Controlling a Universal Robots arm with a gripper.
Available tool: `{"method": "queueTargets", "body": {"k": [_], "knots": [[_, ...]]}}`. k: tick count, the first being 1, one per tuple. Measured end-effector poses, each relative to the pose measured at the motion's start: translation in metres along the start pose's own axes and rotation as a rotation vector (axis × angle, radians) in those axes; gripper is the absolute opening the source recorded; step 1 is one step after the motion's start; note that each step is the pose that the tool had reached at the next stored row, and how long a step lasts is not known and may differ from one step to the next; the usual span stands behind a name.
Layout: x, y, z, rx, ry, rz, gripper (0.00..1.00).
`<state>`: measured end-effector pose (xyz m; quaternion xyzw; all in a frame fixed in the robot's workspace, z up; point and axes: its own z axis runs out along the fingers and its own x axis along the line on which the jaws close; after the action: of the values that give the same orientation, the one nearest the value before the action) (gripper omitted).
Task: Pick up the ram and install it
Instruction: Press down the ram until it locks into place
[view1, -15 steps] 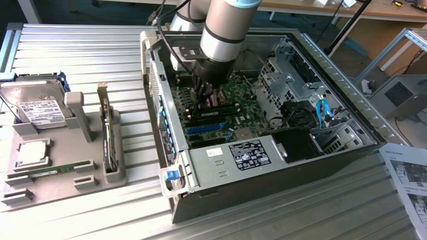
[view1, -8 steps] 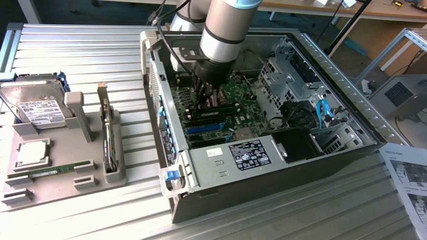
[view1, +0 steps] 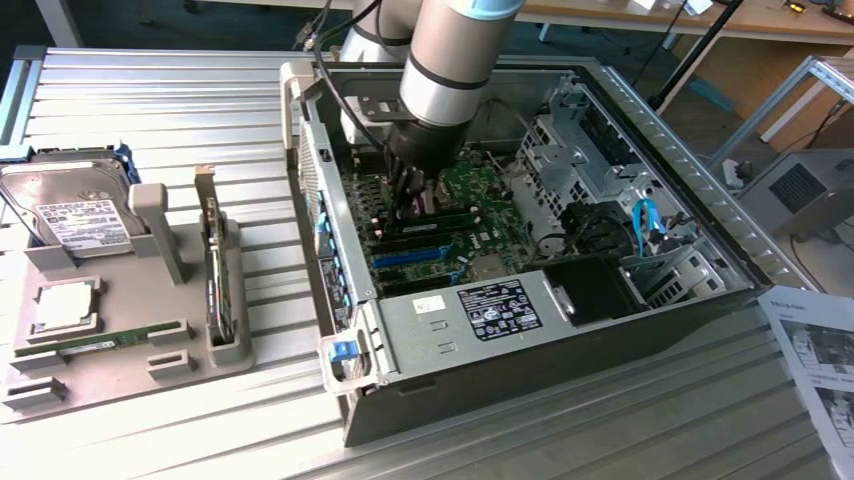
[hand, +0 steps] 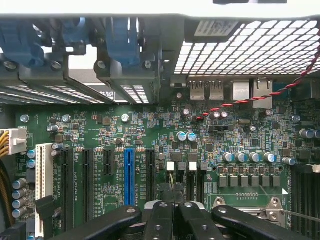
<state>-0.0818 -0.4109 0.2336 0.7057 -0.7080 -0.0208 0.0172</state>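
**Pincer closed inside the computer case, ram stick in a motherboard slot**

At the exterior view's left, a grey holder tray (view1: 187, 375) sits on the ribbed metal surface (view1: 561, 420). Another ram (view1: 100, 342) stick lies flat in a slot near the tray's front edge: a long, narrow green board, seen nearly edge-on, so its chips cannot be made out. Just behind it on the same tray rests a square silver processor chip (view1: 63, 305), behind that a hard drive (view1: 78, 210) leans with its white label up, and an expansion card (view1: 214, 270) stands on edge in a slot on the tray's right side.

The ram being installed is in a motherboard slot right at the pincer (view1: 414, 185), which is toward the exterior view's right of the tray, lowered into the open computer case (view1: 400, 370) at the end of the arm (view1: 447, 60). The pincer is closed, its dark fingers (hand: 161, 220) pressed together in the wrist view with nothing visible between them, hanging just above the green motherboard (hand: 235, 135).

Inside the case, the motherboard carries black expansion slots and one blue slot (hand: 129, 172), a white slot (hand: 44, 175) beside them, and a red-and-black twisted wire (hand: 280, 90) running across it. Further to the exterior view's right sit a metal drive cage (view1: 574, 160) and a blue cable (view1: 646, 225). A printed paper sheet (view1: 817, 370) lies on the surface at the far right.
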Motion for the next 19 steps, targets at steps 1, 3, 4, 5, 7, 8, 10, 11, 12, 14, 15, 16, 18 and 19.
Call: {"method": "queueTargets", "body": {"k": [1,3,4,5,7,8,10,11,12,14,15,16,18,19], "knots": [[0.0001,0.0000,0.0005,-0.0003,0.0005,0.000,0.11],[0.0001,0.0000,0.0005,-0.0003,0.0006,0.000,0.11],[0.0001,0.0000,0.0006,-0.0002,0.0004,0.000,0.11],[0.0001,0.0000,0.0007,-0.0002,0.0004,0.000,0.11],[0.0003,-0.0001,0.0016,-0.0002,0.0005,0.000,0.11],[0.0004,-0.0001,0.0018,-0.0003,0.0006,0.000,0.11],[0.0008,-0.0001,0.0024,-0.0001,0.0003,0.000,0.11],[0.0010,-0.0001,0.0026,-0.0002,0.0002,0.000,0.11],[0.0011,-0.0001,0.0026,-0.0002,0.0002,0.000,0.11],[0.0011,-0.0001,0.0026,-0.0002,-0.0002,0.000,0.11],[0.0012,-0.0001,0.0027,-0.0001,-0.0004,0.000,0.11],[0.0013,-0.0001,0.0028,-0.0001,-0.0005,0.000,0.11],[0.0016,-0.0002,0.0033,-0.0002,-0.0003,0.000,0.11],[0.0017,-0.0002,0.0036,-0.0002,-0.0003,0.000,0.11]]}}
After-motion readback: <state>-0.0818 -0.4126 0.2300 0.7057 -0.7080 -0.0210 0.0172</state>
